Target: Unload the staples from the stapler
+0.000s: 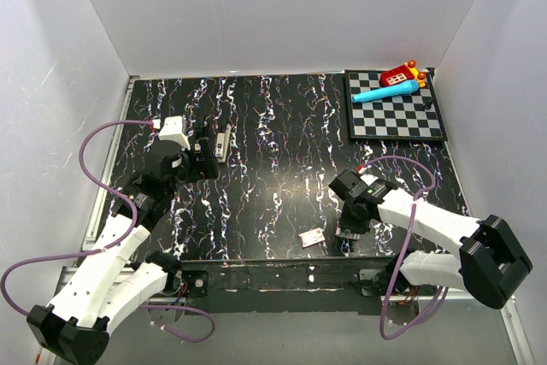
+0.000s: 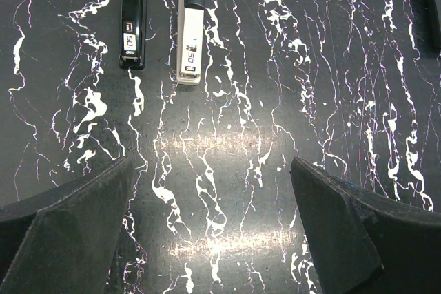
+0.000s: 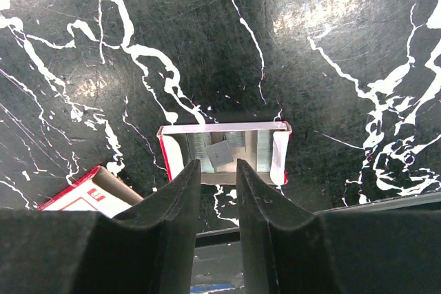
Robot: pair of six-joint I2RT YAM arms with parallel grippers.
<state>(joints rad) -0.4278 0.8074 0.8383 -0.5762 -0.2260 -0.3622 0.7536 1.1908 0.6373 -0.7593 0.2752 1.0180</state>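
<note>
Showing "50" labels upper left, two staplers are lying side by side; left fingers (image 2: 69, 232) are hanging released, right fingers (image 3: 172, 204) seemingly released over a red-and-white box (image 3: 279, 160).

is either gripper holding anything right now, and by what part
Nothing is held. The left gripper is wide open short of the staplers; the right gripper is slightly open over the small open box, clamping nothing.

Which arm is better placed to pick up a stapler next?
Left. The left gripper, wide open, hangs just in front of the staplers, with nothing between them. The right gripper is far off, above the red-and-white box at the near edge.
</note>
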